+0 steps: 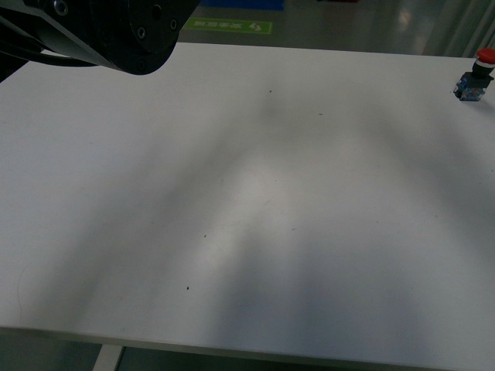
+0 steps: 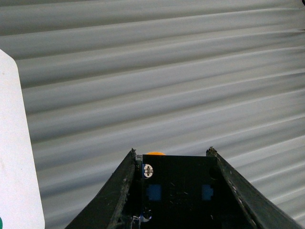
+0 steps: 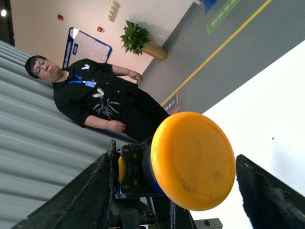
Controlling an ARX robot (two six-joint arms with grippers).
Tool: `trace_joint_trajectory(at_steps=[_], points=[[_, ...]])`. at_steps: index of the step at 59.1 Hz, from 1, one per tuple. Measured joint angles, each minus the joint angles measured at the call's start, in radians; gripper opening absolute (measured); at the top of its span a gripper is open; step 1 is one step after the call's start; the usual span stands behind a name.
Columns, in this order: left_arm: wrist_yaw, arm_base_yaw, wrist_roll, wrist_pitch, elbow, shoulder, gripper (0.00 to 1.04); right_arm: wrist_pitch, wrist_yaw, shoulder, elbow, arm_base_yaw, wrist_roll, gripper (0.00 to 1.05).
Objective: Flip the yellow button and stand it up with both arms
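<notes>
The yellow button [image 2: 176,188] hangs aloft off the white table [image 1: 247,193], its black body clamped in the left gripper [image 2: 171,152], the right gripper [image 3: 172,160] spread wide either side of its cap, so flipping and standing it seem left to do.

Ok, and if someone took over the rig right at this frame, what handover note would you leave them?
Left hand: shut on the yellow button, gripping its black body, lifted off the table.
Right hand: open, fingers either side of the yellow cap, a gap visible on one side.
Red-capped switch: near the table's far right edge, not involved.
Done: button picked up. Left: probably complete the flip between hands, then stand it on the table.
</notes>
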Motion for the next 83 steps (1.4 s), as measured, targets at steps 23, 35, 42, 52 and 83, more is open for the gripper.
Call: trace_joint_trajectory(at_steps=[23,35,42,52,83], points=[[-0.017,0.002,-0.003,0.000,0.000,0.000,0.36,0.010,-0.014,0.029,0.037,0.004,0.059,0.36],[-0.002,0.002,-0.005,0.000,0.000,0.000,0.63,0.029,-0.025,0.030,0.037,-0.004,0.055,0.32],[-0.001,0.001,-0.005,-0.001,0.000,0.000,0.89,0.035,-0.026,0.031,0.037,-0.021,0.051,0.32],[-0.001,0.001,-0.005,-0.001,0.000,0.000,0.98,0.037,-0.022,0.031,0.037,-0.040,0.050,0.32],[-0.001,0.001,-0.005,-0.001,0.000,0.000,0.98,0.015,0.030,0.056,0.061,-0.130,-0.089,0.32]])
